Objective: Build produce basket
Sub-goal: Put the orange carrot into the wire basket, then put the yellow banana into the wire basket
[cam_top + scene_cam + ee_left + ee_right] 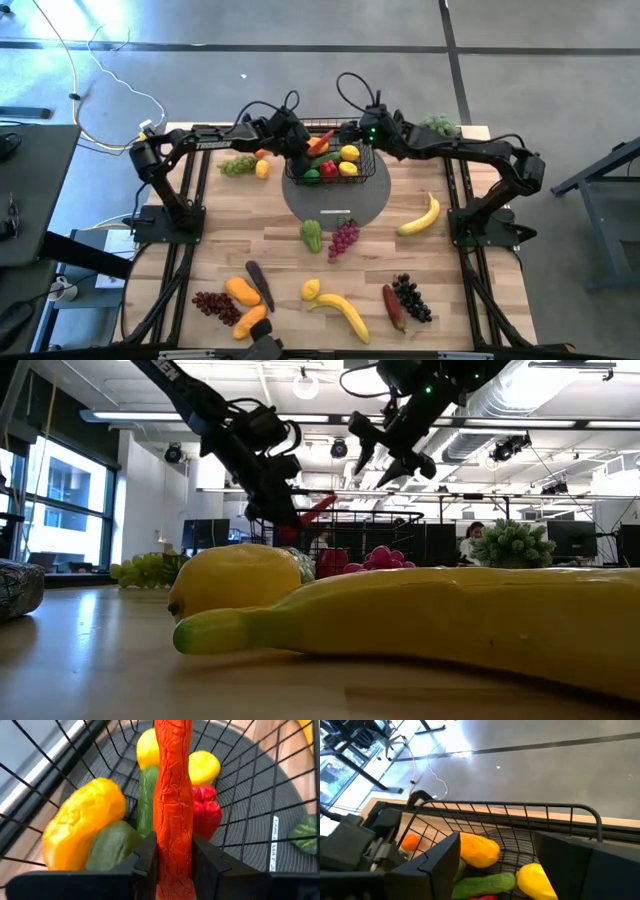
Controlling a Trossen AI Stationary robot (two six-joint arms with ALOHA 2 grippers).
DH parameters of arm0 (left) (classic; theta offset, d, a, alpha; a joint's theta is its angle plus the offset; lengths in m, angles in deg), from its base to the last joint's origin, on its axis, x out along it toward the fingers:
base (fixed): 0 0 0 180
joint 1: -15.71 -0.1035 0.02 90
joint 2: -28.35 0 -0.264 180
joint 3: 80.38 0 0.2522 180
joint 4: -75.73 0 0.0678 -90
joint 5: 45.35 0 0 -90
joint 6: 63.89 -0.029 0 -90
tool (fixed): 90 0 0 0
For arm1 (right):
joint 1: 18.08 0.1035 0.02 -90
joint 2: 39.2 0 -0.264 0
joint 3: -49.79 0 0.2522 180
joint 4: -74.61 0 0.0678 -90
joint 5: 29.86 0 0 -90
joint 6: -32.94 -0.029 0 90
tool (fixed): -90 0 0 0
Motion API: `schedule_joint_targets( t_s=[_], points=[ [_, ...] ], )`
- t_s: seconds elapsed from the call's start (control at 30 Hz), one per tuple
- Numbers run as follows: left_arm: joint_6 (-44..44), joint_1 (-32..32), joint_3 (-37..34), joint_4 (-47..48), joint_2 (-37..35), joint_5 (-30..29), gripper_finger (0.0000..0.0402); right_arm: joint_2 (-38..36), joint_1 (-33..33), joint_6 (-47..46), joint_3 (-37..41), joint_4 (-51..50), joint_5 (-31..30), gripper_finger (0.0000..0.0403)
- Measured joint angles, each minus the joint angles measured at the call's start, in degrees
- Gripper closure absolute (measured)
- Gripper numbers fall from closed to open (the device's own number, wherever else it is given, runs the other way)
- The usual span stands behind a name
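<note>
Left gripper [172, 862] clamps a carrot [172, 795] just over the basket [335, 160], which sits on a grey mat [340, 200] at desk's far edge. Right gripper [372, 132] spread wide, empty, above basket's far rim. Other produce [330, 305] lies scattered twd near edge; mid-desk mostly free.
</note>
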State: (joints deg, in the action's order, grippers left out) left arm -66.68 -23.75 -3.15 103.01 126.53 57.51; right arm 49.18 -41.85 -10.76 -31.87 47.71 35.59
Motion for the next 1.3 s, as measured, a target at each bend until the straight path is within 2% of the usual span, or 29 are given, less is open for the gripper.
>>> schedule_joint_targets(
  t_s=[0.33,0.67,0.8,1.03,1.3],
  points=[
    [-0.63,0.24,0.0,0.44,0.05,-1.51,0.0326,0.0,1.71,0.0,0.0,-0.05,-2.37,0.0169],
    [-2.91,1.0,0.0,2.14,0.01,-1.51,0.0251,0.0,1.81,0.0,0.0,-0.05,-2.36,0.0169],
    [-2.83,1.0,0.0,2.16,0.01,-1.53,0.0233,0.0,1.81,0.0,0.0,-0.03,-2.34,0.0169],
    [-2.82,1.0,0.46,2.21,0.01,-1.53,0.0231,-0.05,2.26,0.16,0.0,-0.08,-2.32,0.0169],
    [-3.43,0.96,6.23,8.3,-0.68,-1.51,0.0231,-3.59,4.91,3.41,0.0,-2.06,-1.16,0.0169]
  ],
)
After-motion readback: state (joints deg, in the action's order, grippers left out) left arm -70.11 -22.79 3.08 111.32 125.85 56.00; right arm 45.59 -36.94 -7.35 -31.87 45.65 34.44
